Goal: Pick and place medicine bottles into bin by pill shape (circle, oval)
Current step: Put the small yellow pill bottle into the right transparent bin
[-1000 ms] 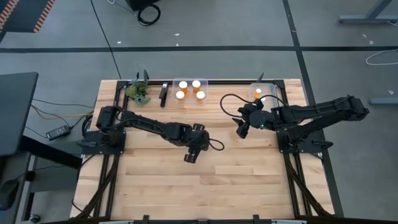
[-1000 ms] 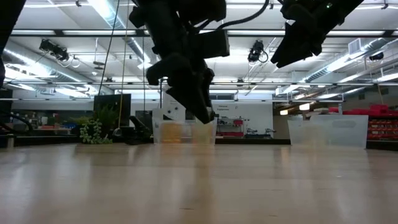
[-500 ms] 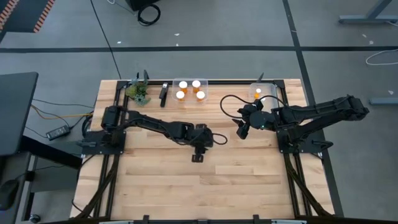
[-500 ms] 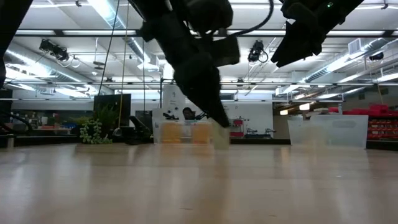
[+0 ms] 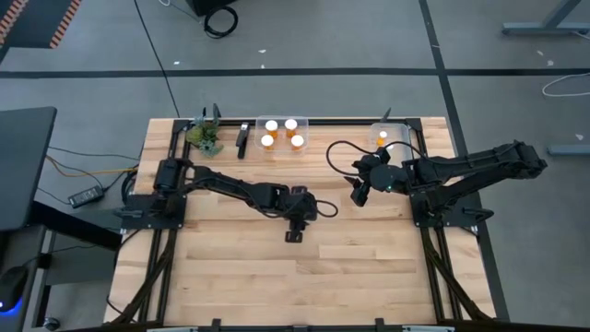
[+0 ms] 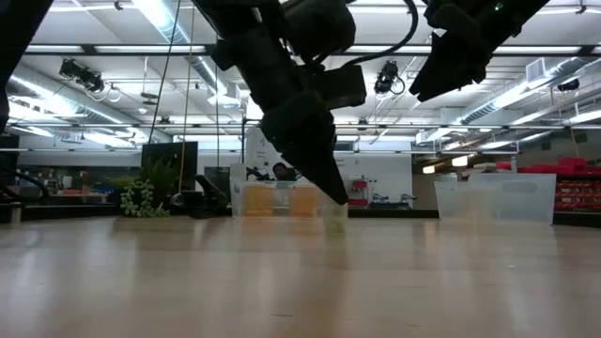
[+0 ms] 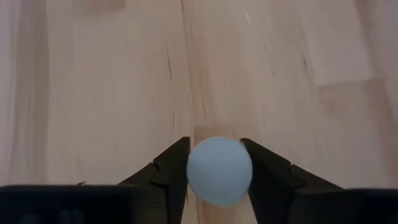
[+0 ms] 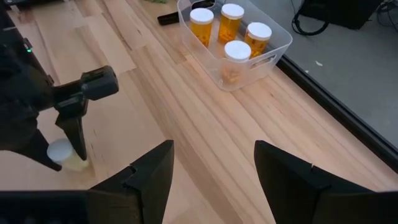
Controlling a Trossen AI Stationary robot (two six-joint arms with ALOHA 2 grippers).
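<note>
Lowered since earlier, left gripper (image 7: 217,177) clamps a seemingly pale white-capped bottle (image 7: 219,172); right gripper (image 8: 211,171) hangs spread apart.

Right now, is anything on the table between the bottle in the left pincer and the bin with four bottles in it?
Nothing visible. The left pincer grips the bottle at mid-table; bare wood runs from it to the clear bin.

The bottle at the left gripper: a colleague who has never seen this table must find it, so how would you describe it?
On the wooden table, go to the middle, where the left gripper points down. Between its fingers stands a bottle with a round white cap. It stands alone on bare wood; four other bottles sit together in a clear bin at the far edge.
</note>
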